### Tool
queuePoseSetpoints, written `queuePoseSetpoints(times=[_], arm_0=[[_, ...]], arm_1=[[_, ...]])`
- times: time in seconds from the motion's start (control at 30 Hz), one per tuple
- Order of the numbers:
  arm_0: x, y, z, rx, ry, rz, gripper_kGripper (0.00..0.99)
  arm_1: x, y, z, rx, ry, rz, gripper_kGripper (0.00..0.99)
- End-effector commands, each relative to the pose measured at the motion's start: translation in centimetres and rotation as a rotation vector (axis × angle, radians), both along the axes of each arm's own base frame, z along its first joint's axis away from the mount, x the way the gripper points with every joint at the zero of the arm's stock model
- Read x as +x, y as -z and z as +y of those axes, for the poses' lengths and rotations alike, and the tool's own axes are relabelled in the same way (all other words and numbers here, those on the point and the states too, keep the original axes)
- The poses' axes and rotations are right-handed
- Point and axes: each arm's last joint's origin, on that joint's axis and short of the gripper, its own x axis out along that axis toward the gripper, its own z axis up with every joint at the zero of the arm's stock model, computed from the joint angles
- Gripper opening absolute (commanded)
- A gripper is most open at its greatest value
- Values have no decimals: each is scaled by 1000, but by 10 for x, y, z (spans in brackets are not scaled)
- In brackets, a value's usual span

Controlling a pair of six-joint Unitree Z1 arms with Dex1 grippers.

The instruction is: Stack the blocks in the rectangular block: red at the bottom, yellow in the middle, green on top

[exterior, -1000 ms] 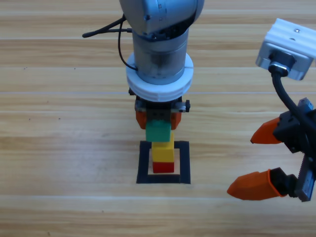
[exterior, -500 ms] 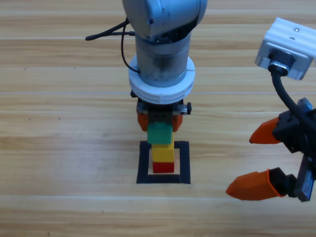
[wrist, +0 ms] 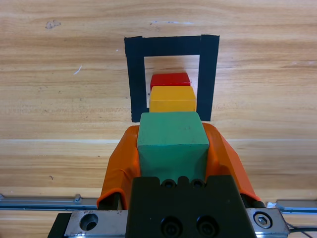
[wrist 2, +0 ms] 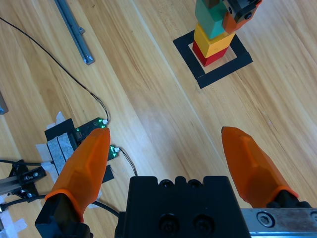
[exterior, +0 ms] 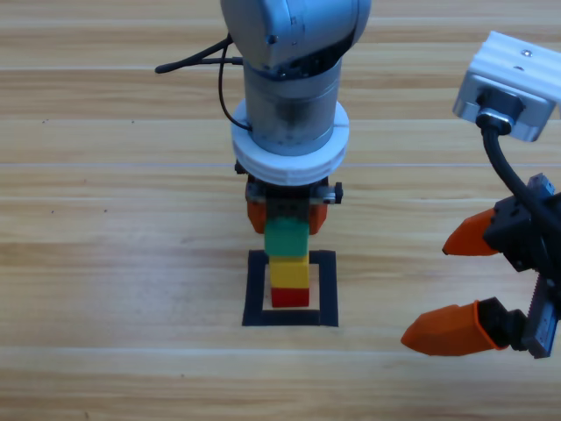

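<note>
The red cube [exterior: 290, 297] sits inside the black tape square [exterior: 255, 289] with the yellow cube [exterior: 289, 272] on top of it. My left gripper [exterior: 286, 217] is shut on the green cube [exterior: 286, 239], which is at the top of the stack, right over the yellow cube. From the left wrist, the green cube [wrist: 172, 139] is clamped between the orange jaws, with the yellow cube [wrist: 172, 99] and the red cube [wrist: 170, 80] beyond it. My right gripper [exterior: 456, 285] hangs open at the right edge. The right wrist view shows the stack [wrist 2: 213, 42] at its upper right.
In the right wrist view, cables and a small taped circuit board [wrist 2: 81, 136] lie on the wood, and a metal rail [wrist 2: 73, 29] runs along the upper left. Bare wooden table [exterior: 114, 263] surrounds the tape square.
The left arm has shifted slightly right and forward, bringing the green cube more squarely over the yellow one. The right gripper has not moved.
</note>
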Motion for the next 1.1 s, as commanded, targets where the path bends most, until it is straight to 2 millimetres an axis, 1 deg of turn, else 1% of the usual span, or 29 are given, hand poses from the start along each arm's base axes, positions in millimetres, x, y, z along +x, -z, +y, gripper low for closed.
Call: queuePoseSetpoints(times=[0.03, 0.43, 1.1], arm_0=[[-4, 22, -18, 21, 29, 25, 0], [-6, 23, -18, 24, 27, 27, 0], [-6, 32, -17, 44, 23, 41, 0]], arm_1=[[-9, 0, -5, 19, -34, 2, 990], [-9, -1, -7, 22, -32, -2, 990], [-10, -4, -9, 32, -32, -7, 990]])
